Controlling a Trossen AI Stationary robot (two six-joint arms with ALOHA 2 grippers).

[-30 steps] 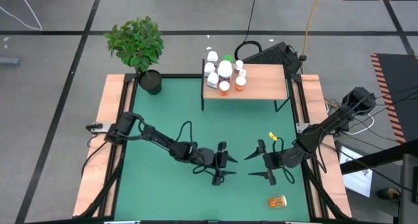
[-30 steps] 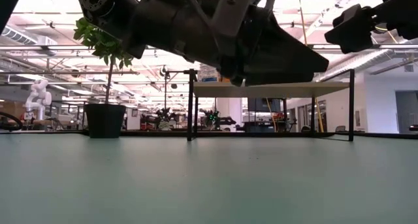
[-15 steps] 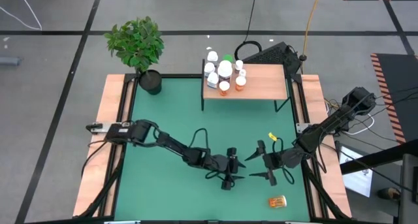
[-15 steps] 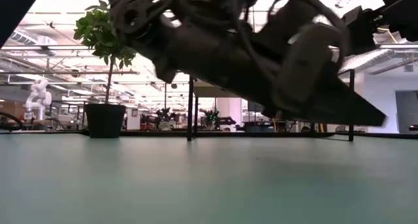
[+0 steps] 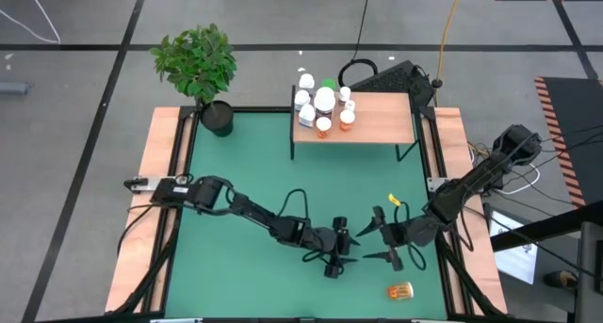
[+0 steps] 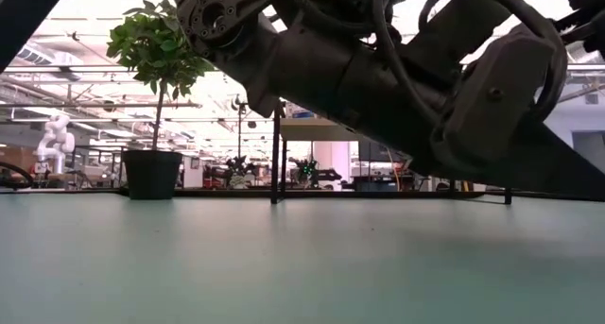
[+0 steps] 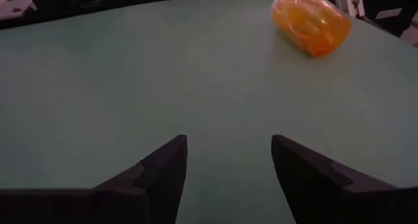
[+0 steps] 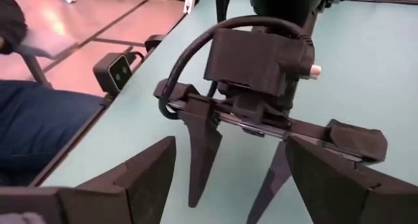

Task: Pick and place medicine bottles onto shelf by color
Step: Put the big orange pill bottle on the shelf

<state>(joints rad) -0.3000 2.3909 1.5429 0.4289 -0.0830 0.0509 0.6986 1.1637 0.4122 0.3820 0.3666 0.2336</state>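
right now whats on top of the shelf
A cluster of medicine bottles stands at the left end of the shelf: white ones, two amber ones in front, one green-capped behind. The rest of the board is bare. Bottles packed behind others may be hidden.

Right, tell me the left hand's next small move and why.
Probably ease the left hand forward toward the amber bottle lying on its side on the green mat. Its fingers stand open with nothing between them, and the bottle lies ahead of them, apart. The right hand hangs open nearby, beside the left hand.
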